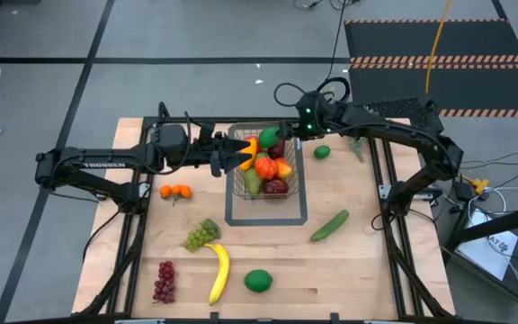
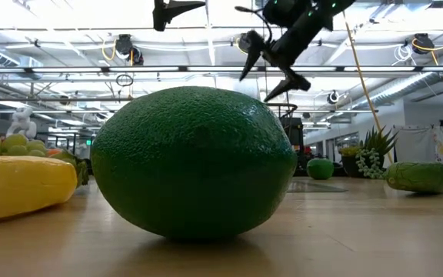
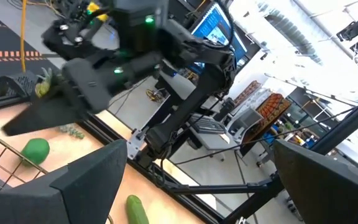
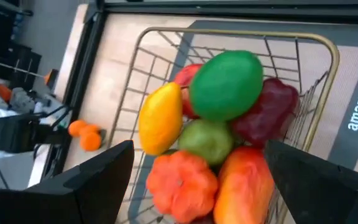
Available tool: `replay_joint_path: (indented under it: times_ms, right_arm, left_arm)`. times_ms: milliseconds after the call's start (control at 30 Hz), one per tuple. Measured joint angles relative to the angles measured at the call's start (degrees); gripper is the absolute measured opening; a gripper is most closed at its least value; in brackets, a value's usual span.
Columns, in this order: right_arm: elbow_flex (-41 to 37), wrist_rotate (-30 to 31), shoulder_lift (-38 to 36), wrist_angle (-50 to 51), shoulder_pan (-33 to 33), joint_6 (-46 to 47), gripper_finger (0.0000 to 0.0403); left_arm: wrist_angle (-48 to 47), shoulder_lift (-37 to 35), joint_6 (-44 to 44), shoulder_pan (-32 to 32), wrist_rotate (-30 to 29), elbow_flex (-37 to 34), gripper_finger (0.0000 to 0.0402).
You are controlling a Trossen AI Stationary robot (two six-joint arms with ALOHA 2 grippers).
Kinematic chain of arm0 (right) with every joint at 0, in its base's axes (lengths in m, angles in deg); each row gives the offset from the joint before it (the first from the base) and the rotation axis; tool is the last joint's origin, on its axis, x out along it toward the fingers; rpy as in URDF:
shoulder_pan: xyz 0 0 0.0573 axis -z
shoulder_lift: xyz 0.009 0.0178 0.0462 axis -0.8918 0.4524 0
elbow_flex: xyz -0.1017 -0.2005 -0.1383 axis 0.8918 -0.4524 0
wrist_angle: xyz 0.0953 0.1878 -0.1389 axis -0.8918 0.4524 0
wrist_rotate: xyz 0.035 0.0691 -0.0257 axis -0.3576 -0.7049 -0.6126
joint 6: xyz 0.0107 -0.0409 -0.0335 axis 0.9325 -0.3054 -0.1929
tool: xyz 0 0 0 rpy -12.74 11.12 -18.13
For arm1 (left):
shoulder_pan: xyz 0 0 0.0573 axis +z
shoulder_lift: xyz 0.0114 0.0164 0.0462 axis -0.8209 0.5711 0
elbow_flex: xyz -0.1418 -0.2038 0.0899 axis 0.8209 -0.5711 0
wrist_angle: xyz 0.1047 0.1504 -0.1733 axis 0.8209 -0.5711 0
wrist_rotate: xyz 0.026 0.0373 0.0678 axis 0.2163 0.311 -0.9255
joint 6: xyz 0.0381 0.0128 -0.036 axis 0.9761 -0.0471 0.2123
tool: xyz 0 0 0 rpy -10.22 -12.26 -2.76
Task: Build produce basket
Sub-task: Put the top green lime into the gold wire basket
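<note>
Right gripper point(image 1: 288, 129) is hovering released over the basket point(image 1: 293, 193), green fruit point(image 4: 225, 85) lying on the pile. Left gripper point(image 1: 232, 155) is waiting released at the basket's side. Best lifting straight up, clearing the rim before fetching more produce.

Grey wire basket point(image 1: 241, 193), upright, centre of the table's back edge, piled with produce: green, yellow, orange, red pieces. Loose: lime point(image 1: 258, 280) and banana point(image 1: 218, 273) at 6, cucumber point(image 1: 329, 225) at 4, oranges point(image 1: 176, 191) at 9.

Wire metal basket point(image 1: 267, 200) on pale wooden table point(image 1: 358, 261); dimpled, glossy lime point(image 2: 193, 161).
</note>
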Motion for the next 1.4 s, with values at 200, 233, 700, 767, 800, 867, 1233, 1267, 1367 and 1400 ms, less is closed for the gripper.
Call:
replay_joint_path:
  times_ms: [200, 233, 700, 767, 800, 867, 1233, 1267, 1367, 1400]
  right_arm:
    - [0.00, 0.06, -5.05, 5.20, -1.45, 1.23, 0.0357]
    - [0.00, 0.17, -5.72, 6.97, -1.57, 1.75, 0.0357]
    - [0.00, 5.72, -11.45, 21.17, -2.28, -2.52, 0.0357]
    - [0.00, 5.72, -11.75, 23.11, -2.28, -3.00, 0.0357]
    - [0.00, 5.75, -11.85, 23.38, -2.28, -3.22, 0.0357]
    - [0.00, 5.79, -11.79, 24.57, -2.26, -3.83, 0.0357]
    - [0.00, 5.68, -11.72, 26.86, -2.12, -8.33, 0.0357]
    - [0.00, 5.72, -11.72, 26.88, -2.12, -8.49, 0.0357]
    - [0.00, 5.73, -11.72, 26.84, -2.12, -8.62, 0.0357]
    - [0.00, 5.74, -11.72, 26.80, -2.12, -8.71, 0.0357]
  left_arm:
    - [-0.02, 0.00, 0.02, 0.00, 0.00, 0.00, 0.0399]
    - [-0.12, 0.00, 0.04, 0.00, 0.02, 0.00, 0.0399]
    - [-4.46, 0.00, 3.08, 2.67, 0.68, 0.00, 0.0399]
    - [-4.53, 0.00, 2.63, 3.01, 0.68, -0.02, 0.0399]
    - [-4.53, 0.00, 2.36, 3.14, 0.68, -0.01, 0.0399]
    - [-4.53, 0.00, 2.26, 3.42, 0.72, -0.01, 0.0399]
    - [-7.59, 0.01, 3.58, 5.15, 0.96, 0.00, 0.0399]
    - [-7.79, 0.01, 3.61, 5.27, 1.31, -0.02, 0.0399]
    - [-8.40, 0.00, 4.97, 5.31, 2.06, -0.01, 0.0399]
    - [-8.79, 0.00, 5.07, 5.29, 2.12, -0.02, 0.0399]
